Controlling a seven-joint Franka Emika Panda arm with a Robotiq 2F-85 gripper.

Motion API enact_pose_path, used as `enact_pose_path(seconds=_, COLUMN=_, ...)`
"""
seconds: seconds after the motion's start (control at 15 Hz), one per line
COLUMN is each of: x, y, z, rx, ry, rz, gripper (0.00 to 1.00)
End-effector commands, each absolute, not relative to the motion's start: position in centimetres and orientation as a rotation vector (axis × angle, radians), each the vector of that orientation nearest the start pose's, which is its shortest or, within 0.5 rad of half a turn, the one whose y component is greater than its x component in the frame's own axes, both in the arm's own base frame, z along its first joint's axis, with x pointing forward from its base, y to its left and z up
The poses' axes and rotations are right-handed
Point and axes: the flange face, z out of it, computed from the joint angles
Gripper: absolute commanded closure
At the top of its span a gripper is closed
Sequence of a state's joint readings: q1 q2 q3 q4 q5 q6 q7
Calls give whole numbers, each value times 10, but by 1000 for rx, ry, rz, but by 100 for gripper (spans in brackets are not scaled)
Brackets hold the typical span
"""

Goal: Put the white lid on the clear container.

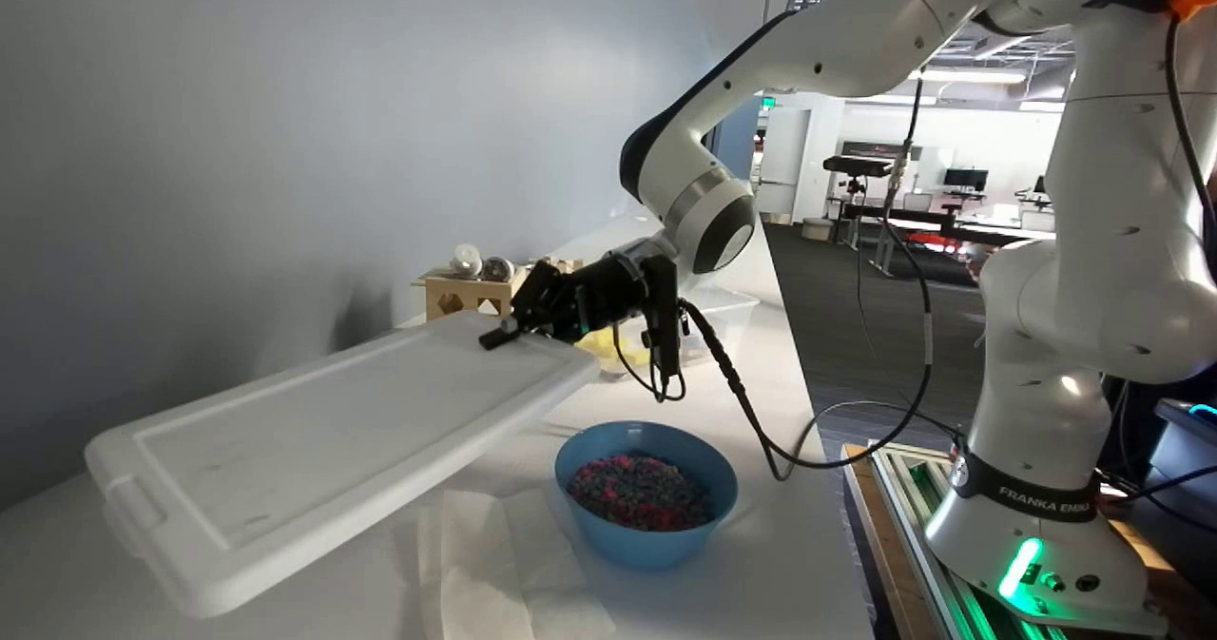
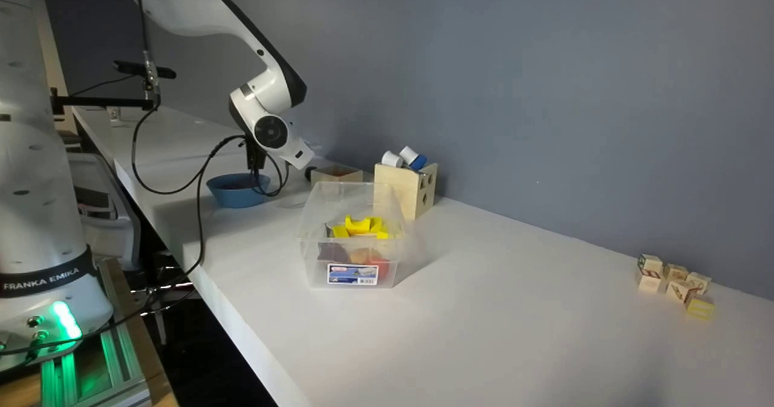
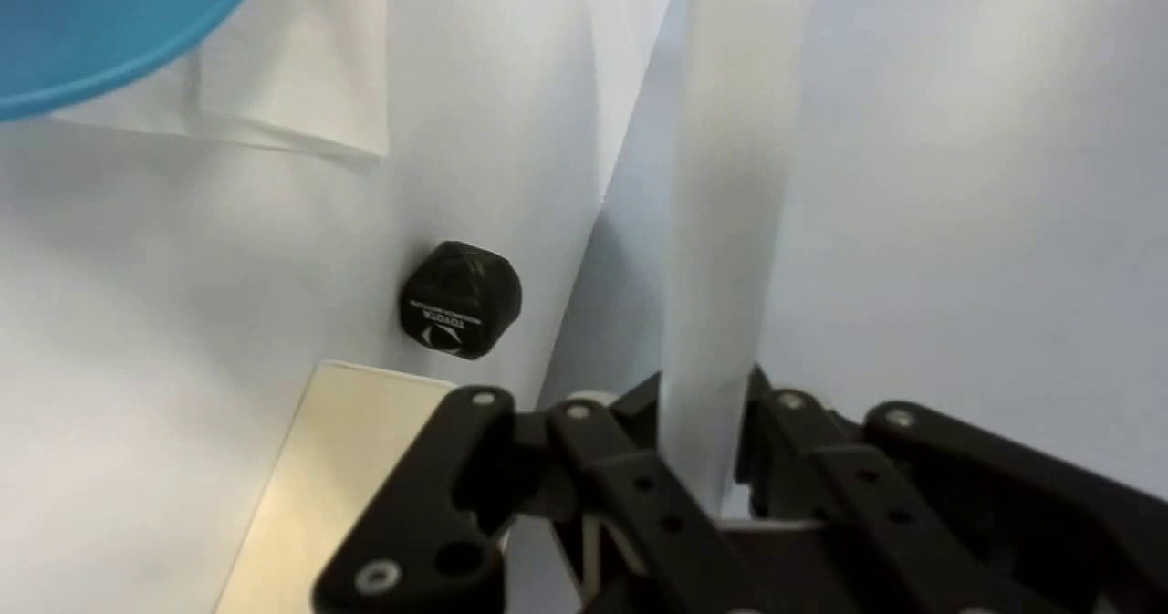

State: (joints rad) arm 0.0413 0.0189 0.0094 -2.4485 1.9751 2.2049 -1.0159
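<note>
The black claw [image 3: 701,413] is pinched on the long, flat, white plastic lid [image 1: 333,440], near one end. The lid looks tilted and up in the air by the round blue plastic bowl [image 1: 642,550]. The see-through plastic box [image 2: 351,198] it must go on stands apart on the white table [image 2: 514,334], with no lid on it.

I think the job now is to carry the lid over. Hold on tight, because the long end sticks far out and could droop or twist. Go high enough to miss the bowl and the low, pale wooden box [image 2: 337,177]. Then make the lid flat, turn it to match the see-through box, line up the corners, and set it down gently.

The see-through box has yellow pieces [image 2: 363,225] and a reddish round thing [image 2: 378,266] inside. They seem to sit low enough not to block the lid. The bowl holds tiny dark and red bits [image 1: 642,493], and what is in the wooden box I can't tell
</note>
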Motion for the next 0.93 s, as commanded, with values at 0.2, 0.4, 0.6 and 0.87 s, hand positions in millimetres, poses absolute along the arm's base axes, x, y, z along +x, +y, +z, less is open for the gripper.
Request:
enact_pose_path(seconds=0.2, x=409, y=38, z=344, rx=-1980, ry=541, rz=-525, gripper=99)
enact_pose_path(seconds=0.4, x=369, y=19, z=349, rx=-2106, ry=718, rz=-608, gripper=99)
enact_pose_path(seconds=0.6, x=369, y=15, z=362, rx=-2125, ry=944, rz=-692, gripper=99)
enact_pose_path(seconds=0.87, x=334, y=18, z=385, rx=-2027, ry=1185, rz=-842, gripper=99)
